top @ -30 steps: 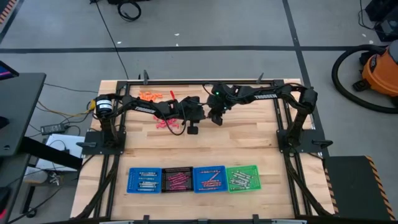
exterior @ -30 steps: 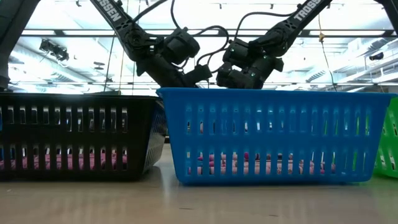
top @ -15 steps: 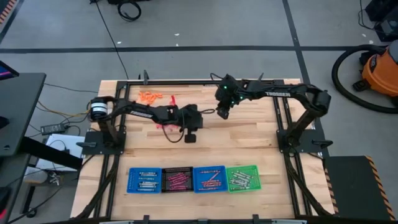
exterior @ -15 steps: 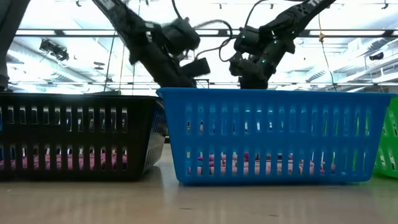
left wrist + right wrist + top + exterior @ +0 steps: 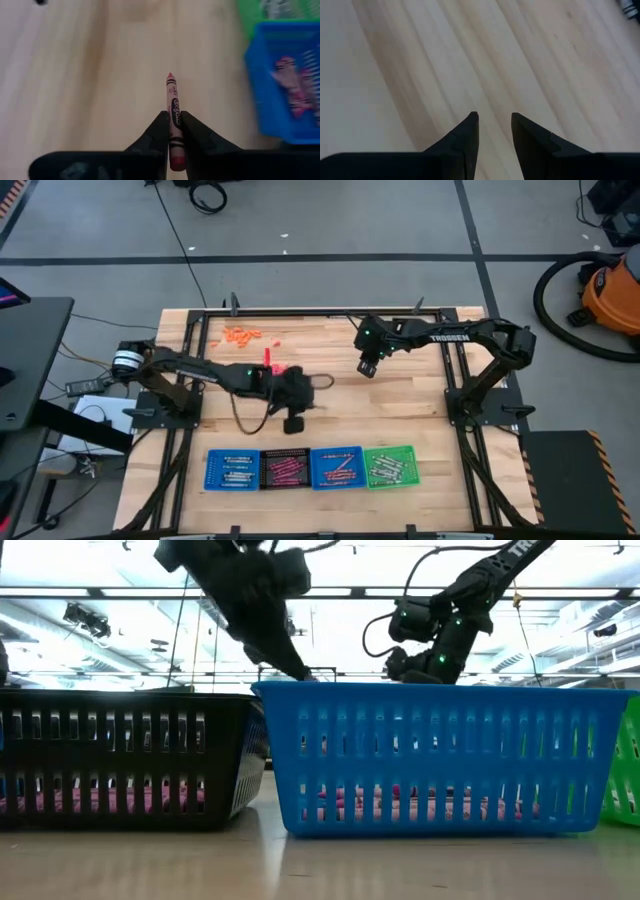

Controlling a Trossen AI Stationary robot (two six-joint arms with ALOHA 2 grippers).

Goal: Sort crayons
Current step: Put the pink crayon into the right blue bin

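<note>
My left gripper [image 5: 293,420] hangs over the middle of the table, between the loose crayons and the trays, shut on a red crayon [image 5: 172,102]. My right gripper [image 5: 495,120] stands open over bare wood at the far right of centre [image 5: 368,366], with nothing between its fingers. Loose orange crayons [image 5: 240,335] and some red ones [image 5: 270,366] lie on the table at the far left. Along the near edge stand a blue tray [image 5: 232,470], a black tray [image 5: 285,470], a second blue tray [image 5: 336,467] and a green tray [image 5: 389,466], each holding crayons. My left gripper pinches the red crayon's rear half [image 5: 174,125] between its two fingers [image 5: 159,127]. The crayon lies along the fingers, and its pointed tip [image 5: 170,76] sticks out past the fingertips. The fingers slant downward, and the crayon is lifted clear of the table.
The black frame rails [image 5: 320,311] run along the table's far edge and down both sides. In the low view the black tray [image 5: 120,760] and a blue tray [image 5: 440,755] hide the tabletop behind them. Bare wood [image 5: 400,410] lies between the arms and the trays.
My left gripper has left its place beside the right gripper, risen and swung toward the near edge and the trays, carrying the red crayon. My right gripper, which stood close to the left one, has drawn away toward the table's right edge.
</note>
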